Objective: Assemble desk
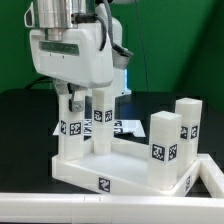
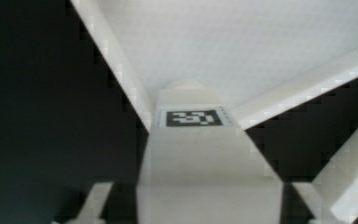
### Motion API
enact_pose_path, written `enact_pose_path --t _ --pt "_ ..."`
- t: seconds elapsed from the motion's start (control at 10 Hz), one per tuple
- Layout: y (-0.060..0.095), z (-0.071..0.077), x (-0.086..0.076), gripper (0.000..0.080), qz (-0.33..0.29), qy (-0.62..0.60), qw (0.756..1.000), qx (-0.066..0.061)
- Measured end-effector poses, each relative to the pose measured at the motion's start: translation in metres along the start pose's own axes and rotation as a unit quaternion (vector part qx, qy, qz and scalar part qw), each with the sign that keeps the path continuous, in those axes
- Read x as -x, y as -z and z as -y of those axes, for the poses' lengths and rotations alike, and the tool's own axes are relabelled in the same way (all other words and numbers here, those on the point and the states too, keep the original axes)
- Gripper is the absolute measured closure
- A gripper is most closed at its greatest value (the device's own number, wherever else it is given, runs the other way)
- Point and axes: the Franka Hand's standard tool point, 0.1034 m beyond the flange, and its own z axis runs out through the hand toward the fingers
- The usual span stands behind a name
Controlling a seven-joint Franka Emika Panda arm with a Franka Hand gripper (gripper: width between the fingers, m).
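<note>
The tool (image 1: 78, 108) is clamped on an upright leg (image 1: 72, 125) at a corner of the desk top (image 1: 120, 172), presumably so the leg can be turned or pressed home. Three more legs stand in the upturned top, which lies on the dark counter (image 1: 20, 130) (rim upward). The joint is hidden below; the fingertips (image 2: 96, 205) are cut off in the wrist view.

Ext. view low, near; wrist cam looks down leg (image 2: 190, 150), prob.
</note>
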Motion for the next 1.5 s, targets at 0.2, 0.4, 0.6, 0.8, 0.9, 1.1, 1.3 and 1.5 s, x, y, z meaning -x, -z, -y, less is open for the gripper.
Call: enact_pose_path --t 0.2,0.4,0.6,0.8,0.9,1.1,1.3,1.5 --pt "-0.0003 0.0000 -0.0001 0.0509 0.004 -0.116 0.993 -0.005" --pt "-0.0003 0.0001 -0.0002 0.0509 0.008 -0.200 0.980 -0.008" --pt "-0.0002 0.0003 -0.0002 0.0509 0.008 -0.226 0.974 -0.008" --pt "-0.0003 0.0005 0.0000 0.0435 0.008 -0.225 0.974 -0.008" --pt "-0.0003 0.0004 0.0002 0.0435 0.008 -0.205 0.979 -0.007" --pt "0.0011 0.0009 0.0054 0.0171 0.024 -0.132 0.991 0.005" --pt "0.0014 0.0023 0.0062 0.0155 0.024 -0.016 1.000 0.002" --pt "0.0014 0.0027 0.0068 0.0151 0.024 0.085 0.996 0.000"
